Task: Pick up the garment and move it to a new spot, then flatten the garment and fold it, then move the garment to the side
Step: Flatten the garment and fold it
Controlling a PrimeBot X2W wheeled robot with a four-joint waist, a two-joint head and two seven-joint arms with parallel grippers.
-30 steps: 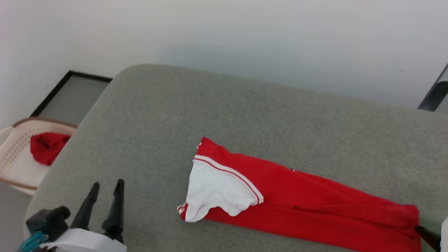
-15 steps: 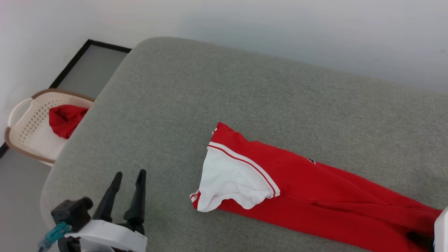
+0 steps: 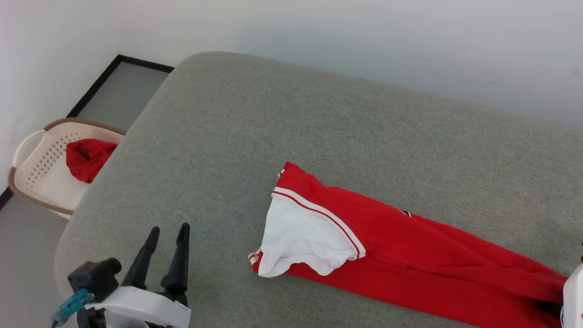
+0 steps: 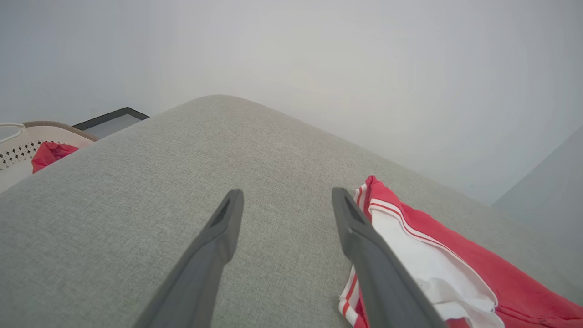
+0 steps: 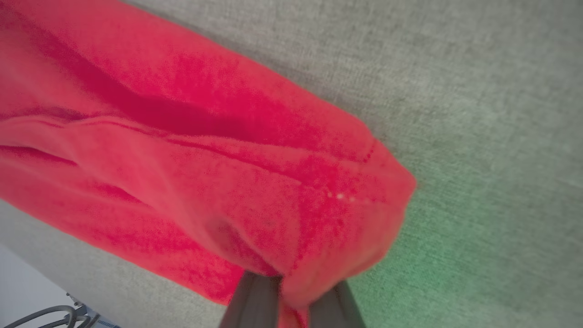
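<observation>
Pinching the red hem end of the garment (image 5: pixel 182 159) between its two fingers, my right gripper (image 5: pixel 298 291) looks closed on the cloth, with folds bulging out just ahead of the fingertips and the rest of the shirt running away from those jaws as one long band. My left gripper (image 3: pixel 169 228) hangs with its jaws spread wide and nothing between them. The white sleeve end of the garment lies off to the side of its right-hand finger, near but apart from it, and bare grey upholstered surface (image 3: pixel 319 114) stretches ahead of both tips. I judge the step in hand to be taking hold for a lift or a drag. To do it well I would check that the pinch has caught every layer, not just the top fold, then raise slowly so the band trails without bunching. I would bring the open jaws over to the sleeve end if it sags. By my count: one jersey, two grippers, one beige perforated basket (image 3: pixel 38 182) far out beyond the left jaws, and one bunched red cloth (image 3: pixel 86 157) in it.
</observation>
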